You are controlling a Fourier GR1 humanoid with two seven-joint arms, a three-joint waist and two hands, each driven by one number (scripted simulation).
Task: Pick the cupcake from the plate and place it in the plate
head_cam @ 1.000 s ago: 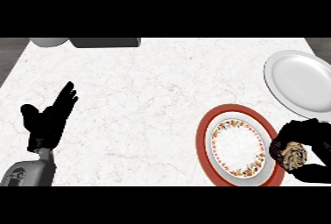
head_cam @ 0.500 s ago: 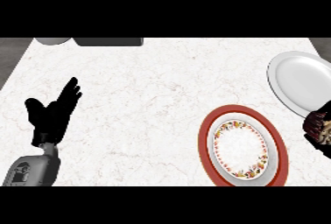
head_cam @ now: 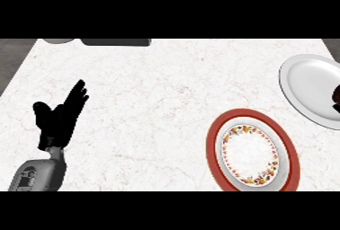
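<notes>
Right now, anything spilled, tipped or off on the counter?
Nothing stands out. The red-rimmed plate and the white plate lie flat, nothing spilled. The left hand rests open; the right hand barely shows at the right edge.

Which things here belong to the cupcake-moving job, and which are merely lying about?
Job: red-rimmed plate; white plate; right robot hand, only its edge showing over the white plate.

Lying about: left robot hand, resting open; grey objects at the far edge.

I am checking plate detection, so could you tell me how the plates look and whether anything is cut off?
Head view: the red-rimmed plate looks taller than wide; the white plate is cropped at the right edge, where only a dark sliver of the right hand shows.
</notes>
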